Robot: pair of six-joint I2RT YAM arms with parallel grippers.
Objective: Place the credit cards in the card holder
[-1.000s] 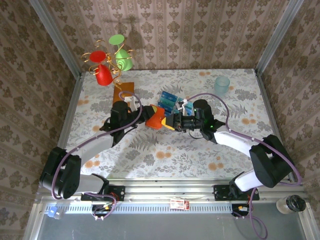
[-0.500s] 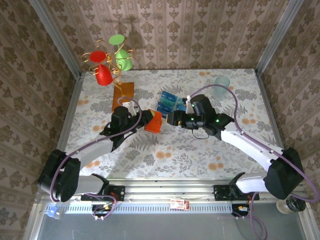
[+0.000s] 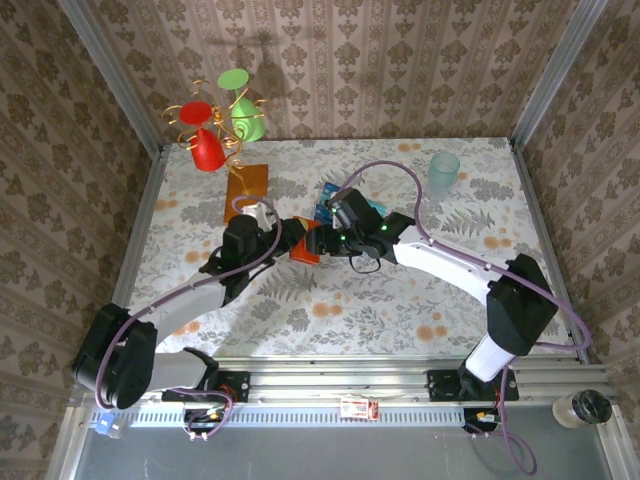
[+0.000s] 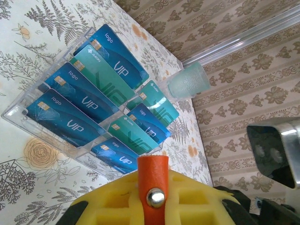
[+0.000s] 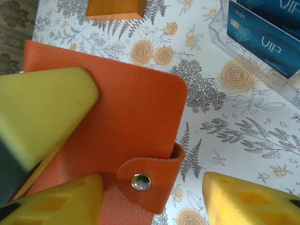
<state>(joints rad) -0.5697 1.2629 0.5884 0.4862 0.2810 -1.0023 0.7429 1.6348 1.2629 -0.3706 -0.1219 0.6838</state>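
The card holder [image 5: 122,117], orange-red and held closed by a strap with a metal snap [image 5: 140,182], hangs well above the table. My left gripper [image 4: 153,208] is shut on it, its yellow pads [image 4: 108,201] either side of the strap. My right gripper [image 5: 151,190] is open, one fingertip [image 5: 61,206] against the holder and the other well clear of the strap. In the top view the grippers [image 3: 288,240] [image 3: 320,241] meet at the holder [image 3: 303,248]. The blue and teal credit cards [image 4: 89,101] [image 3: 328,197] stand in a clear rack [image 4: 28,119].
A wooden block [image 3: 247,182] lies behind the left arm. A wire stand with red and green cups [image 3: 215,125] stands at the back left corner. A pale translucent cup [image 3: 444,170] stands at the back right. Patterned walls close in the table.
My right gripper has turned at the holder, and its jaws have opened around the snap strap. The left gripper has kept its hold, shifting slightly.
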